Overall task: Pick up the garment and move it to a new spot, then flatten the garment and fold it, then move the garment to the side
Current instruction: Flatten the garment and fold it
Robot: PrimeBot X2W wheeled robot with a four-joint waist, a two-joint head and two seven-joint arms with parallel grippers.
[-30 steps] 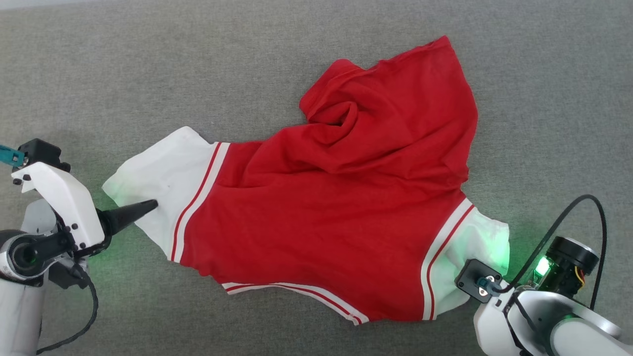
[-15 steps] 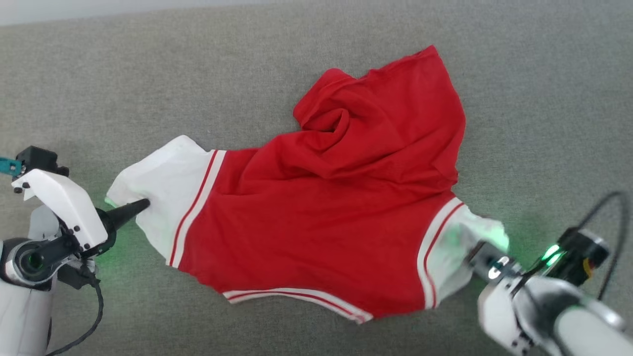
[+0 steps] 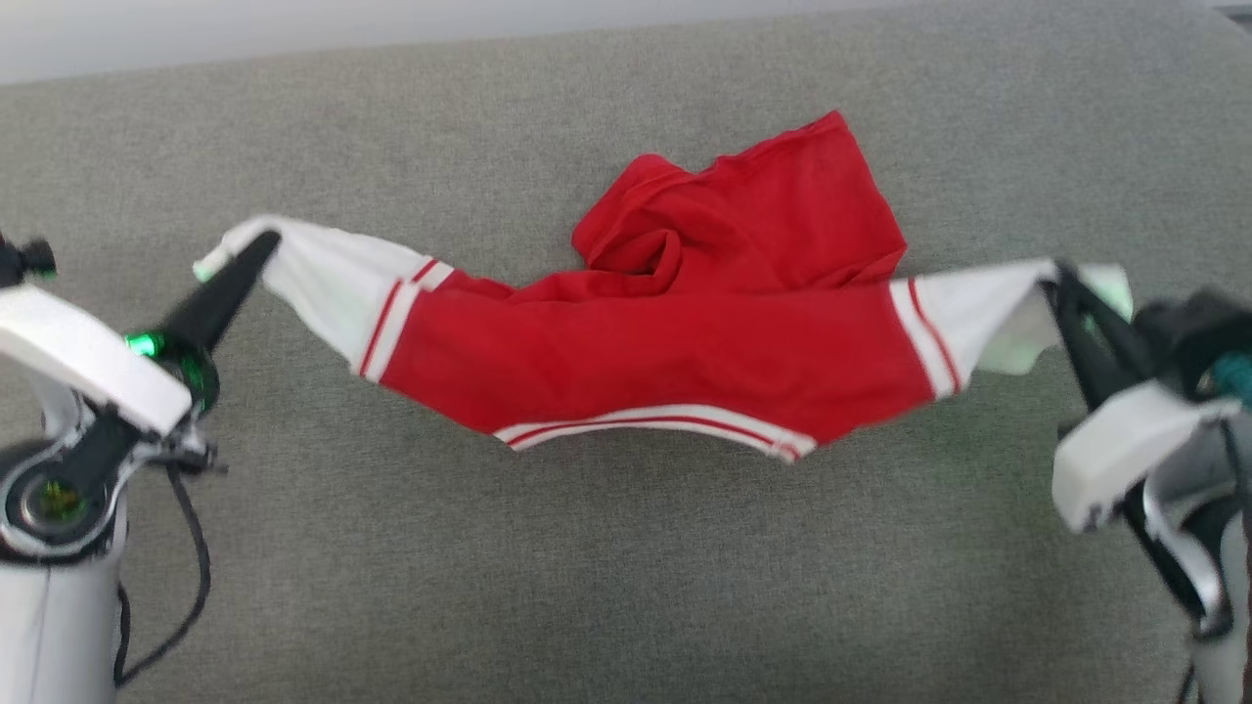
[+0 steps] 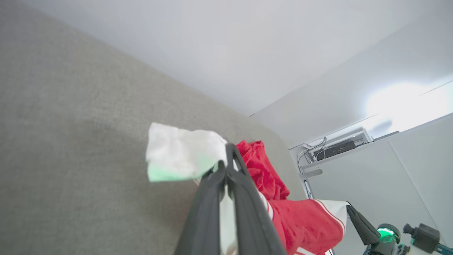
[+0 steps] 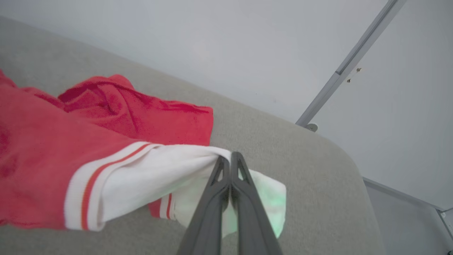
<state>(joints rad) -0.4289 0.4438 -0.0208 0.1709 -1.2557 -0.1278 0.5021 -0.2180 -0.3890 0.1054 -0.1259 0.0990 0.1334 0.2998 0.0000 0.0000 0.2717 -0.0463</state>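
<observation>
The garment (image 3: 665, 342), a red shirt with white sleeves and red-and-white stripe trim, hangs stretched between my two grippers above the grey surface (image 3: 626, 587). Its far part still lies crumpled on the surface (image 3: 763, 215). My left gripper (image 3: 262, 242) is shut on the left white sleeve (image 4: 177, 152). At the right, my right gripper (image 3: 1054, 274) is shut on the other white sleeve (image 5: 148, 170). In the left wrist view the garment (image 4: 304, 219) runs across to the right gripper (image 4: 350, 209). The collar trim sags at the front edge (image 3: 646, 420).
The grey fabric surface spreads wide around the garment, with its back edge against a pale wall (image 3: 293, 29). A metal frame bar (image 5: 354, 60) and a shelf with equipment (image 4: 336, 148) stand beyond the surface's far end.
Both grippers have risen and moved apart, lifting the sleeves and pulling the garment taut off the surface. The left gripper closed on its sleeve. The head camera has tilted.
</observation>
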